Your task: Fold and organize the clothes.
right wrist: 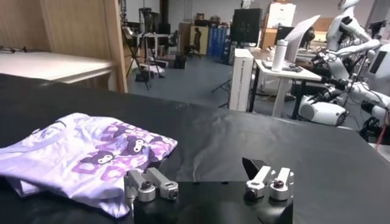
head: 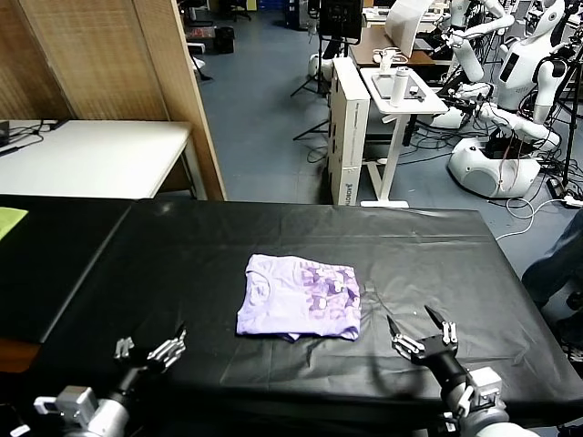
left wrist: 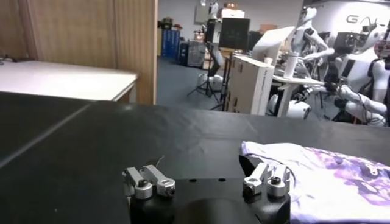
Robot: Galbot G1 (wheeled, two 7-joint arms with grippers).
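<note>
The pale lavender T-shirt (head: 299, 297) lies folded into a rough rectangle in the middle of the black table (head: 273, 237), its purple print facing up on the right half. My left gripper (head: 148, 348) is open and empty near the table's front edge, left of the shirt. My right gripper (head: 418, 333) is open and empty near the front edge, right of the shirt. The shirt also shows in the left wrist view (left wrist: 329, 176) beside my left gripper (left wrist: 207, 176), and in the right wrist view (right wrist: 85, 158) beside my right gripper (right wrist: 207, 179).
A yellow-green cloth scrap (head: 9, 218) lies at the table's far left edge. A white table (head: 91, 155) and a wooden partition (head: 137, 82) stand behind on the left. A white stand (head: 401, 91) and other robots (head: 510, 82) are behind on the right.
</note>
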